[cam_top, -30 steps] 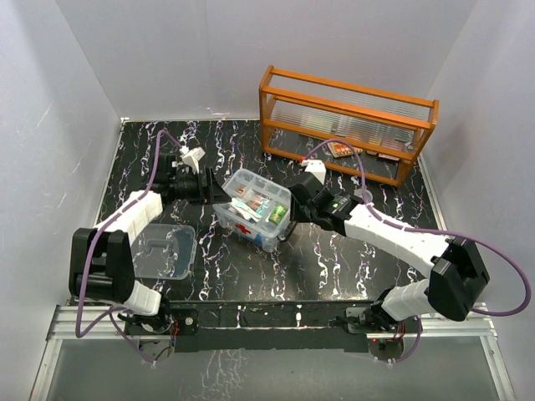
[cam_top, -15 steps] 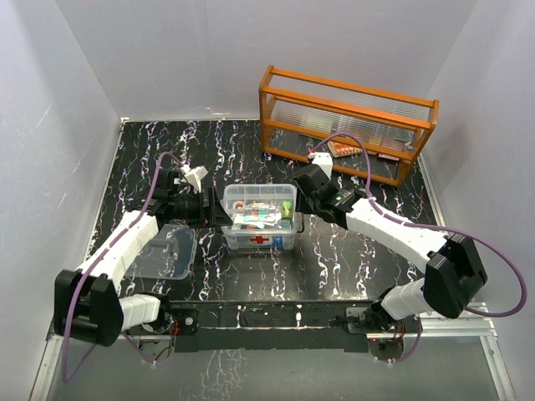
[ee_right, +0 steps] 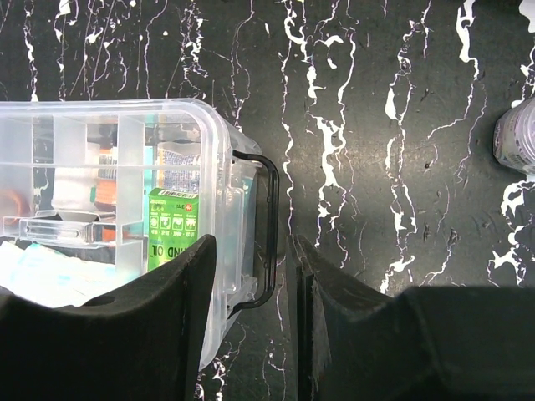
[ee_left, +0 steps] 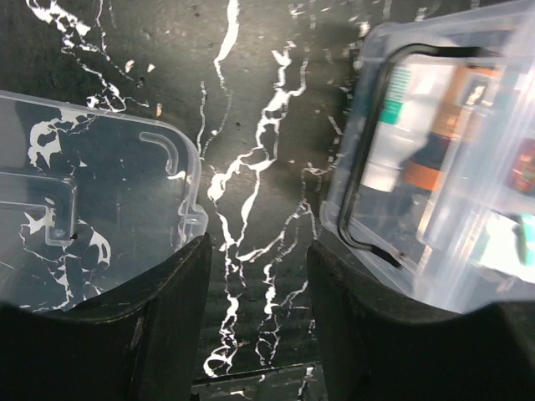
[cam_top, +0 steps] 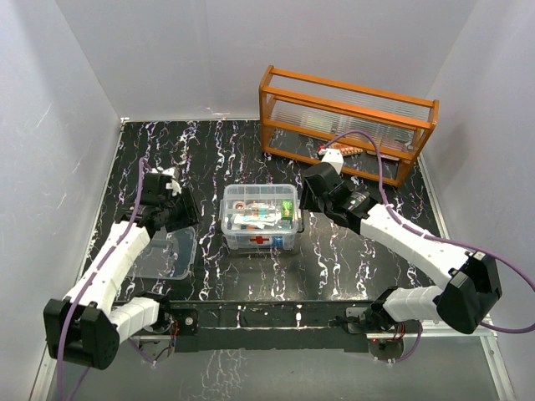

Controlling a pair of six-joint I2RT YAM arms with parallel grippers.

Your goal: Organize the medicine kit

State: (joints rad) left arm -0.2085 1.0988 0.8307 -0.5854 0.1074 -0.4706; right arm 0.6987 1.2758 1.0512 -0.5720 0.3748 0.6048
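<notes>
The clear plastic medicine kit (cam_top: 259,219) with its red cross sits uncovered mid-tabletop (cam_top: 209,159), and its clear lid (cam_top: 167,253) lies just to the left. Lidding looks like the next step: the left jaws, parted and empty, must take the lid. The right jaws stand parted above the kit's dark end handle (ee_right: 269,225), seen clearly only from the right wrist.

**Limits of view.**

In my left wrist camera the medicine kit (ee_left: 435,167) is blurred, its contents mere colour patches, and runs off the right edge; the lid (ee_left: 92,192) is cut at the left. My right wrist camera crops the kit's left part and a round clear object (ee_right: 518,134), unidentifiable, at the right edge. Overhead, the packet (cam_top: 354,150) in the rack (cam_top: 347,88) is too small to read.
</notes>
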